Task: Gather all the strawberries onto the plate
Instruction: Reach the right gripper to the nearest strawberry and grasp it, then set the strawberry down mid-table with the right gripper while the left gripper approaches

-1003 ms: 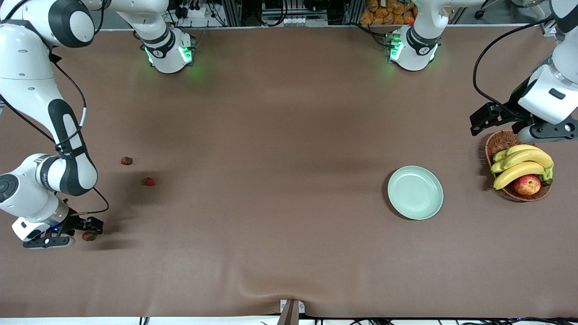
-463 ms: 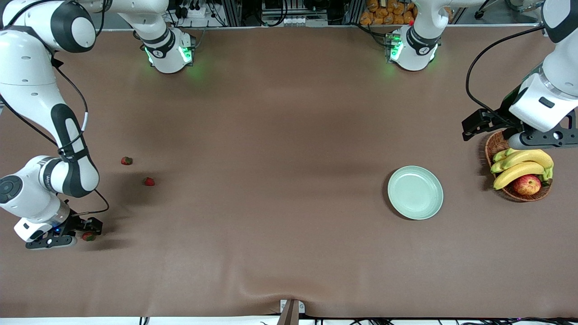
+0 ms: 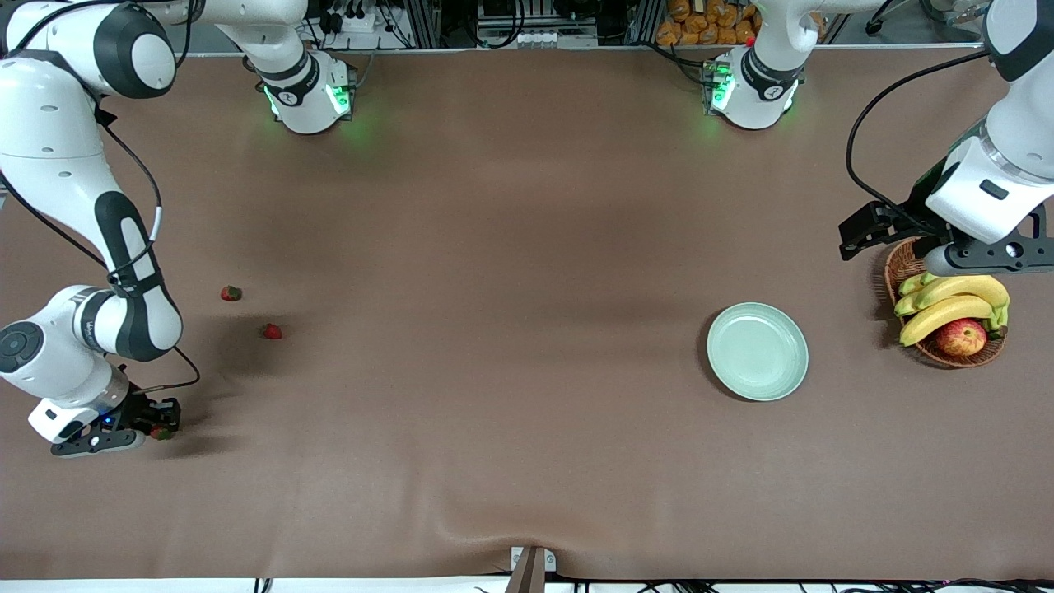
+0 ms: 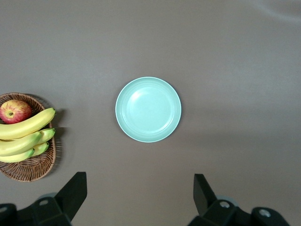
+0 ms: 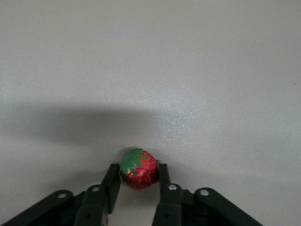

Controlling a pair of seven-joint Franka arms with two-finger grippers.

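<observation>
You have three strawberries: one [image 3: 162, 431], two [image 3: 271, 331], three [image 3: 231, 293], all well apart from the plate [image 3: 757, 352]. One plate. One basket [image 3: 906, 265] near it, holding one apple [image 3: 961, 337] and one banana bunch [image 3: 951, 301].

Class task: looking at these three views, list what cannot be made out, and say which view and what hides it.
- Front view: the right pincer hides part of its strawberry.
- Front view: the left pincer covers part of the basket.
- Left wrist view: the picture edge cuts off the basket and bananas.
- Right wrist view: the strawberry's underside is hidden.
</observation>
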